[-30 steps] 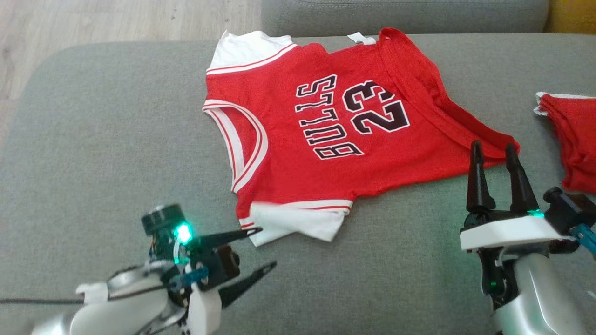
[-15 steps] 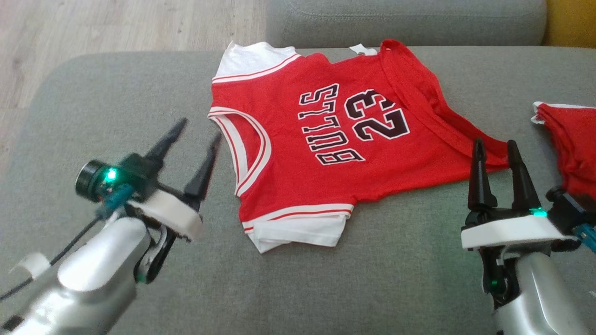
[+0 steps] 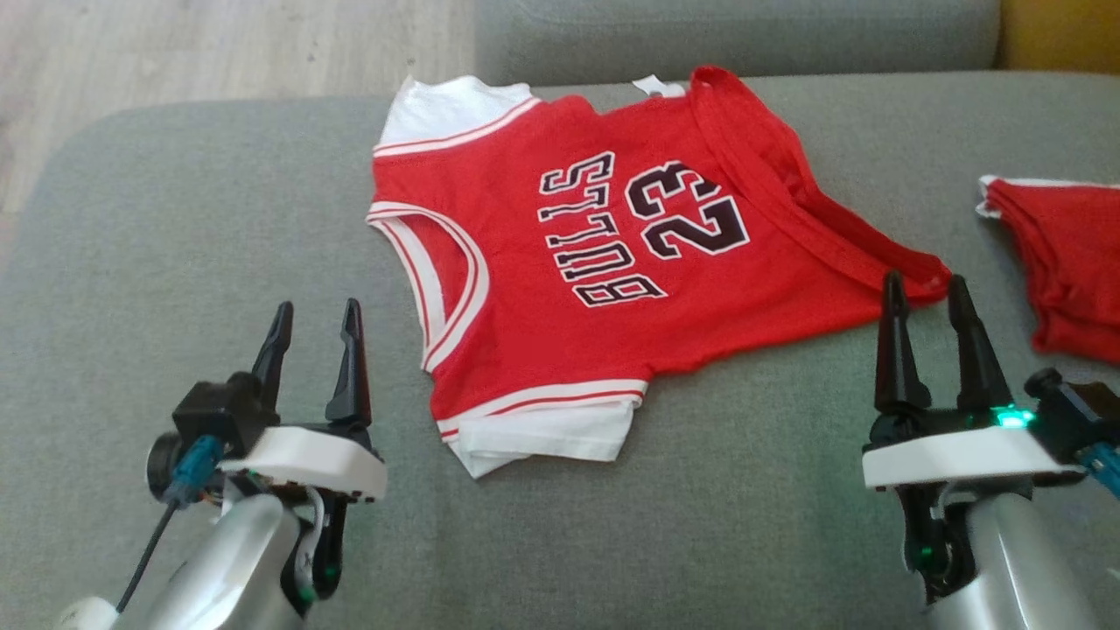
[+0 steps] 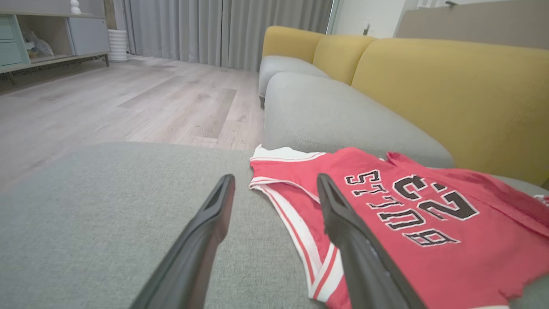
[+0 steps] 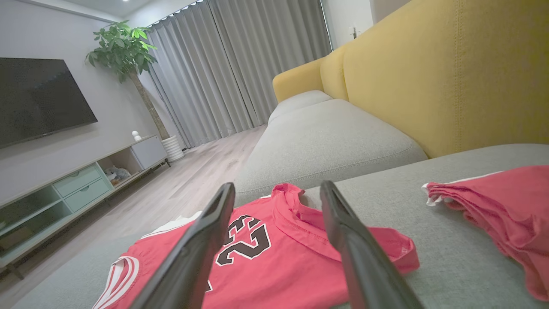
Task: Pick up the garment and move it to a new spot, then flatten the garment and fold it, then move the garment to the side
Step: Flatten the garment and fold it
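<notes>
The garment point(image 3: 604, 271) is a red jersey with white trim and black "BULLS 23" lettering. It lies spread on the grey sofa cushion point(image 3: 175, 227), neck to the left and hem partly folded over at the right. My left gripper point(image 3: 313, 308) stands open and empty just left of the jersey's near sleeve. My right gripper point(image 3: 926, 282) is open too, empty, its tips close to the hem corner. In the left wrist view the garment point(image 4: 407, 214) lies ahead on the right, past my open left gripper point(image 4: 275, 179). The right wrist view has the garment point(image 5: 266, 253) beyond my open right gripper point(image 5: 278, 185).
A second red cloth point(image 3: 1063, 262) lies folded at the cushion's right edge, also the red cloth point(image 5: 502, 210) in the right wrist view. Another grey cushion point(image 3: 735, 35) and a yellow backrest point(image 4: 450, 90) lie behind. Wooden floor point(image 3: 219, 44) shows beyond the left edge.
My left gripper swung away from the jersey's near sleeve to the left and turned its fingers forward, staying open. The right gripper stayed in place. The head camera shifted slightly.
</notes>
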You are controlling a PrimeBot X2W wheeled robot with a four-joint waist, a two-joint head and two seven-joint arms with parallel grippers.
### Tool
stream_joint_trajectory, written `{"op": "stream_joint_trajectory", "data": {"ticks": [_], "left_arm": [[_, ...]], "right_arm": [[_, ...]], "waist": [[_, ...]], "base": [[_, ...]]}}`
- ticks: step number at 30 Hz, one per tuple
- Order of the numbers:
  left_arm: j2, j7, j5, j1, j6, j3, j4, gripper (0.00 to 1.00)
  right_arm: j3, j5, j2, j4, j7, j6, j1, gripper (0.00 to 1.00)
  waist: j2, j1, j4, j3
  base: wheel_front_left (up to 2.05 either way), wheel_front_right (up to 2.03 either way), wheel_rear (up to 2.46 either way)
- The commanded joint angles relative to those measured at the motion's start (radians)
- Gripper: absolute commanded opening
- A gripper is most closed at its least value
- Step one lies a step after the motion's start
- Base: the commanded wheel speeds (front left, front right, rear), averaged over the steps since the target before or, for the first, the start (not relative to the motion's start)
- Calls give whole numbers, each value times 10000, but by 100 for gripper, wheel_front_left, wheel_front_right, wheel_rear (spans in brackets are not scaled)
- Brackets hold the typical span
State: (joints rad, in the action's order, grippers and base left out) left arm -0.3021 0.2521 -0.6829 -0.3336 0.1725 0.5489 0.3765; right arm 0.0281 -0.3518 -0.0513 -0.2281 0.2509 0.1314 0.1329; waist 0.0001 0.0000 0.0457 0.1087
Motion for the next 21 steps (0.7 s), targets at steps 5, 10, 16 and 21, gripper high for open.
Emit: {"op": "stream_joint_trajectory", "data": {"ticks": [5, 10, 16, 21], "left_arm": [[-77, -278, 421, -1066, -599, -136, 771, 100], [23, -2178, 376, -1831, -1261, 648, 1850, 100], [69, -3378, 128, -2264, -1622, 914, 2386, 100], [-28, -3812, 115, -2379, -1685, 1055, 2582, 74]], "right_arm": [[336, -53, 11, 461, 109, -7, 631, 100], [384, -101, 11, 447, 109, -7, 795, 100], [441, -150, 11, 412, 109, -7, 884, 100], [491, -201, 11, 384, 109, -7, 934, 100]], "waist": [[-1, 0, -405, 753], [-1, 0, -653, 1214], [-1, 0, -882, 1481], [-1, 0, -1027, 1529]], "base": [[0, 0, 0], [0, 0, 0], [0, 0, 0], [0, 0, 0]]}}
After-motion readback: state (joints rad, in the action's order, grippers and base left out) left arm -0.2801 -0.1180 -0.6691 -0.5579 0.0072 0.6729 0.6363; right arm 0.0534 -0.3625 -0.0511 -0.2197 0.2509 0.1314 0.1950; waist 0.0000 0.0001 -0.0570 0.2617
